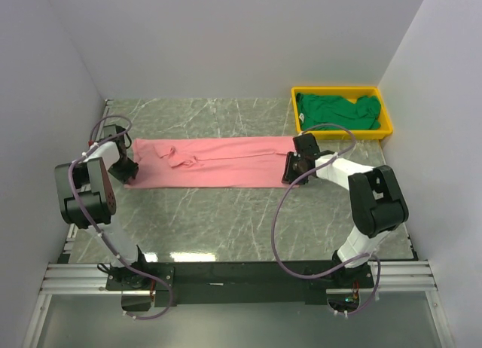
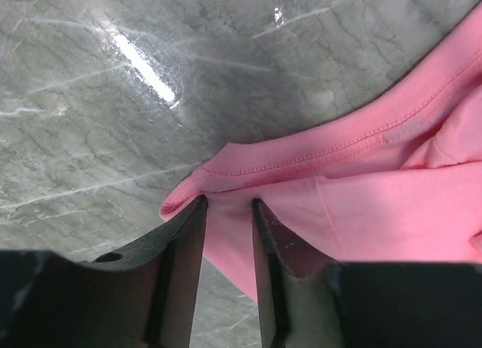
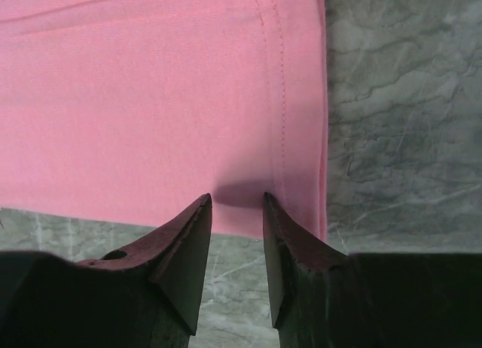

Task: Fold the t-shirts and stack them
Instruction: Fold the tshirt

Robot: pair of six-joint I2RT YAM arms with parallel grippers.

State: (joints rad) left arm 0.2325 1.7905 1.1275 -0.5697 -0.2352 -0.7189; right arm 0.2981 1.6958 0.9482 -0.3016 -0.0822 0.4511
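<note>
The pink t-shirt (image 1: pixel 218 161) lies spread in a long strip across the marble table. My left gripper (image 1: pixel 129 169) is down at its left end. In the left wrist view the gripper (image 2: pixel 227 203) has narrowed jaws straddling a bunched corner of the pink cloth (image 2: pixel 376 205), and a gap still shows between them. My right gripper (image 1: pixel 291 171) sits at the shirt's right end. There the gripper (image 3: pixel 237 199) rests on the near hemmed edge of the pink shirt (image 3: pixel 151 99), also with a gap. The dark green t-shirt (image 1: pixel 335 111) lies crumpled in the tray.
The yellow tray (image 1: pixel 339 90) stands at the back right, close behind my right arm. White walls close in on the left, the back and the right. Bare marble (image 1: pixel 226 220) stretches between the shirt and the arm bases.
</note>
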